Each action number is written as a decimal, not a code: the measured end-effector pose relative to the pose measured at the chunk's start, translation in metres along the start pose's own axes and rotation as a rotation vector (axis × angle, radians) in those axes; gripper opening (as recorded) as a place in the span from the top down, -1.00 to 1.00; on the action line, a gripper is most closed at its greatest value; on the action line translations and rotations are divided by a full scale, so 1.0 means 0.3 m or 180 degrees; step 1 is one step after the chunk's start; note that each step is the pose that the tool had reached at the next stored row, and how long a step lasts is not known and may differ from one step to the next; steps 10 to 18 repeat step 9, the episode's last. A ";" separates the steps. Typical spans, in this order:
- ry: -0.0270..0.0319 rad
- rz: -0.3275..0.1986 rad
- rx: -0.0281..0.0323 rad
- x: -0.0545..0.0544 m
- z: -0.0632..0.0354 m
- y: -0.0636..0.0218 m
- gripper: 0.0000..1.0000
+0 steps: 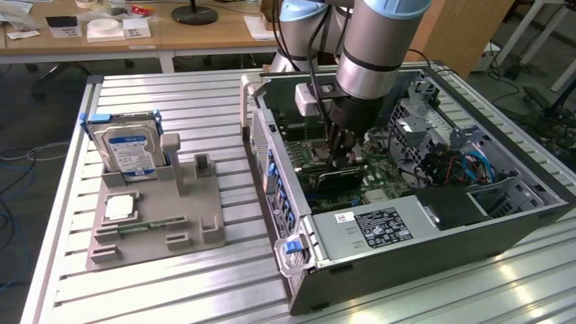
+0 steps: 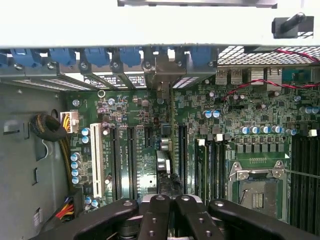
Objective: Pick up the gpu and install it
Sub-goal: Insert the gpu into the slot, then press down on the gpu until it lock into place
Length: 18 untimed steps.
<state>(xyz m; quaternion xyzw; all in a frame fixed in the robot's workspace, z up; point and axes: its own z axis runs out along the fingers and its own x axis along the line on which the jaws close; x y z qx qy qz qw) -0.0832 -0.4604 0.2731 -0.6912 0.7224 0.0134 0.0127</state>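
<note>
The one gpu [image 1: 338,177] stands on edge inside the open computer case [image 1: 504,223], on the motherboard [image 1: 382,172] among the expansion slots. In the wrist view it shows as a thin edge-on card [image 2: 171,145] running away from the fingers. The single gripper [image 1: 343,156] reaches down into the case with its jaws closed on the card's upper edge. On the exterior view's left, well apart, one grey holder [image 1: 153,223] carries one hard drive [image 1: 129,150].
</note>
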 end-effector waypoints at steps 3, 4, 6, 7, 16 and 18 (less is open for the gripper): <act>0.0000 0.0000 0.0000 0.000 0.000 0.000 0.79; 0.0000 0.0000 0.0000 0.000 0.000 0.000 0.79; 0.0000 0.0000 0.0000 0.000 0.000 0.000 0.79; 0.0000 0.0000 0.0000 0.000 0.000 0.000 0.79; 0.0000 0.0000 0.0000 0.000 0.000 0.000 0.79; 0.0000 0.0000 0.0000 0.000 0.000 0.000 0.79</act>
